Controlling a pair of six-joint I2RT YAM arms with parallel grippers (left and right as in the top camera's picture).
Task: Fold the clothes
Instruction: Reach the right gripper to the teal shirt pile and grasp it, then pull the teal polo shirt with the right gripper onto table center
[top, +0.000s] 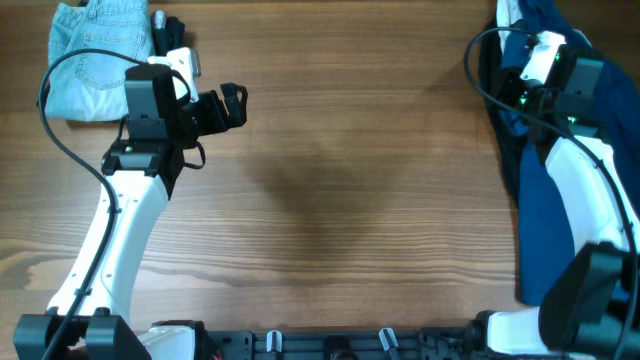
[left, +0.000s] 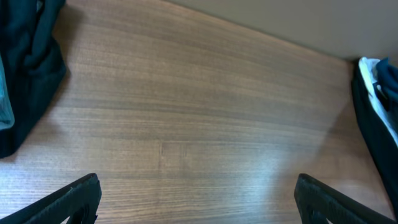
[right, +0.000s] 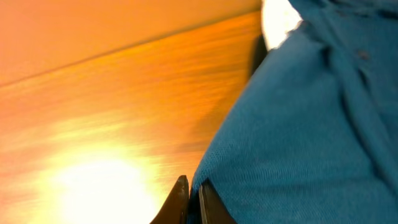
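Observation:
The dark-blue shirt (top: 545, 220) (right: 311, 124) lies in a long heap down the table's right edge. My right gripper (top: 515, 92) (right: 191, 194) is shut on this shirt's left edge, with a fold of blue fabric pinched between the two fingertips well above the wood. My left gripper (top: 232, 105) (left: 199, 205) hovers open over bare table at the upper left, its fingers (left: 78, 199) wide apart and nothing between them. Pale denim jeans (top: 95, 55) lie at the far left corner, with black pieces (top: 165, 28) (left: 31, 68) beside them.
A bit of white fabric (top: 508, 12) (right: 280, 22) shows at the top of the right-hand heap. In the left wrist view the same heap (left: 376, 99) appears at the right edge. Brown wooden table (top: 350, 200) spans the middle between the arms.

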